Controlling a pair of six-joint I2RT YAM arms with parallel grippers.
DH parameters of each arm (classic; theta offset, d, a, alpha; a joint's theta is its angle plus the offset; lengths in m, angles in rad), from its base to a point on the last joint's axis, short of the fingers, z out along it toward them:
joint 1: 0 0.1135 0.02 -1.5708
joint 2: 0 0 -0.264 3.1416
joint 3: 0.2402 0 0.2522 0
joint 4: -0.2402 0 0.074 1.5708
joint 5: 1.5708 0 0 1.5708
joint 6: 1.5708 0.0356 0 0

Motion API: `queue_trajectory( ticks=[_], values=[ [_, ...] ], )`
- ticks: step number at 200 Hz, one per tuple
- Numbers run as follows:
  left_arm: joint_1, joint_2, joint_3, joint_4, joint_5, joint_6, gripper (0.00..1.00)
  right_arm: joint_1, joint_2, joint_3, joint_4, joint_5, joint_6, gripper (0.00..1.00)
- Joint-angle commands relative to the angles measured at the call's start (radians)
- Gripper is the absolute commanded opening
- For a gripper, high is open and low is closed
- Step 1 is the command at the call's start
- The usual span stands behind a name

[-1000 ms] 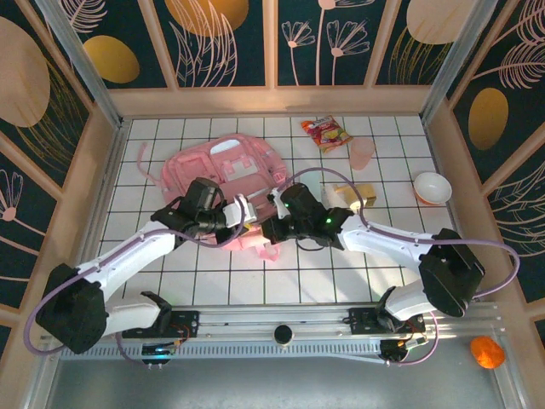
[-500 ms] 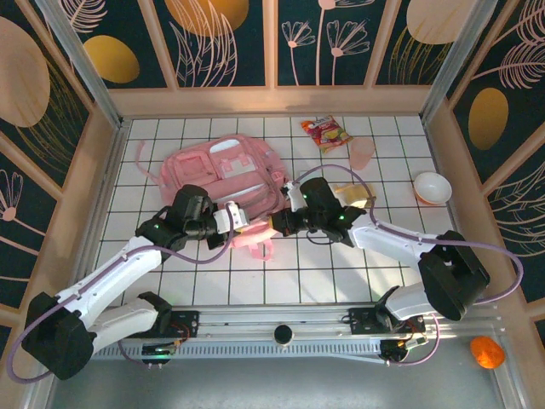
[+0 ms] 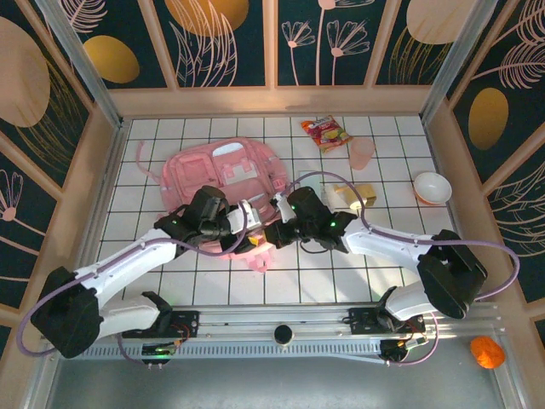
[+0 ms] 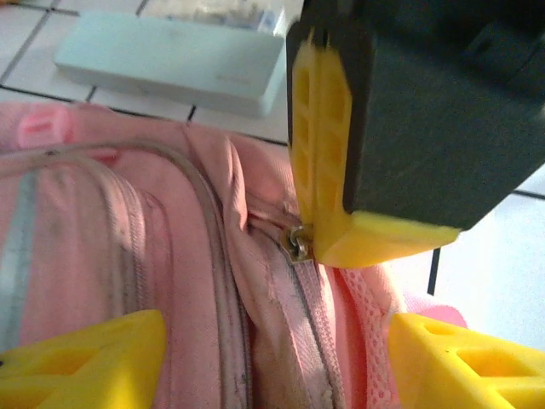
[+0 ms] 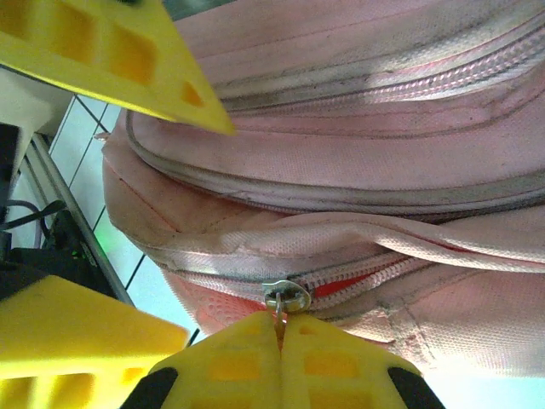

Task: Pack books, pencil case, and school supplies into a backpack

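Observation:
The pink backpack point(image 3: 223, 166) lies flat on the tiled table. My right gripper point(image 3: 272, 233) is at its near edge, shut on the metal zipper pull point(image 5: 285, 298); its fingertips point(image 5: 279, 334) are pressed together around the tab. My left gripper point(image 3: 253, 230) faces it, open, its yellow fingers point(image 4: 85, 358) straddling the backpack's zipper seam point(image 4: 281, 341) without pinching it. The pale blue-green pencil case point(image 4: 170, 60) lies on the tiles just beyond the backpack. A small pale yellow block of school supplies point(image 3: 356, 195) sits behind the right arm. The books are out of view.
A red-orange snack packet point(image 3: 326, 133) and a pink cup point(image 3: 363, 152) lie at the back right, and a white bowl point(image 3: 432, 187) stands near the right wall. Wooden walls enclose the table on three sides.
My left gripper has opened and let go of the backpack fabric, then swung back in beside the right gripper. The right gripper keeps its pinch on the zipper pull.

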Motion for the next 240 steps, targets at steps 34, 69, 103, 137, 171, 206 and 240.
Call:
queue_trajectory(
  ticks=[34,69,103,137,171,206,240],
  values=[
    [-0.003,-0.007,-0.022,0.023,0.018,-0.022,0.00,0.006,-0.031,0.027,-0.098,0.094,0.020,0.00],
    [-0.003,-0.030,-0.023,0.074,0.101,-0.102,0.00,0.029,0.016,0.039,-0.084,0.137,0.003,0.07],
    [-0.004,-0.042,-0.008,0.082,0.103,-0.115,0.00,0.045,0.037,0.051,-0.105,0.169,-0.010,0.14],
    [-0.003,-0.040,0.008,0.075,0.101,-0.118,0.00,0.048,0.015,0.045,-0.106,0.205,-0.004,0.23],
    [-0.004,-0.046,0.013,0.078,0.104,-0.124,0.00,0.048,0.016,0.035,-0.112,0.210,-0.003,0.22],
    [-0.004,-0.056,-0.002,0.055,0.059,-0.097,0.00,0.025,-0.017,0.012,-0.167,0.266,-0.012,0.00],
    [-0.003,-0.077,-0.012,-0.019,0.016,-0.029,0.00,-0.094,-0.064,-0.028,-0.166,0.212,-0.057,0.00]
  ],
)
